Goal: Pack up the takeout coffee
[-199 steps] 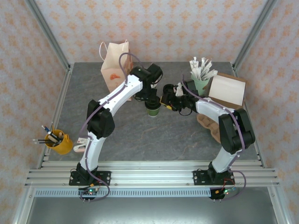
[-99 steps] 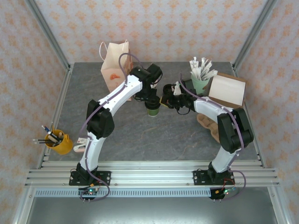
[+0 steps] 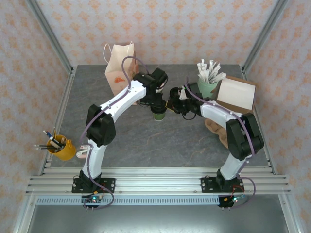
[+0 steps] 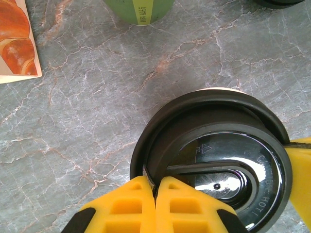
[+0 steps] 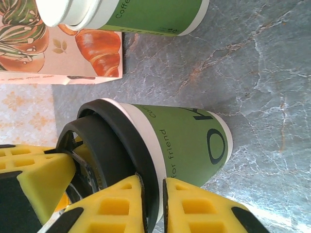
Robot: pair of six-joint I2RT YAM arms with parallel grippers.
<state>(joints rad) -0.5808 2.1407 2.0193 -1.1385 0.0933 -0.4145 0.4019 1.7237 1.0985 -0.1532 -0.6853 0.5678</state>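
One paper bag [image 3: 118,68] stands at the upper left of the table [image 3: 146,141]. Two green cups: a white-rimmed one [image 5: 150,14] near the bag, and another [image 5: 184,141] at centre under a black lid [image 4: 218,165]. The left arm [image 3: 116,102] bends over it, left jaws pressed together at the lid's edge. The right arm [image 3: 218,114] reaches in, right jaws pinching the lid's rim.

Two green paper coffee cups: one lidded cup [image 5: 184,141] and one open cup [image 5: 146,14] with a bare cream rim. Two black lids [image 4: 214,160]. One croissant-print paper bag [image 3: 118,68], one mint-green cup [image 3: 208,88] of wrapped sticks, one cardboard box [image 3: 236,93], one pulp cup carrier [image 3: 218,131], one yellow pen mug [image 3: 63,149]. Two yellow-padded pincers: left pincer [image 4: 155,187], right pincer [image 5: 153,194].
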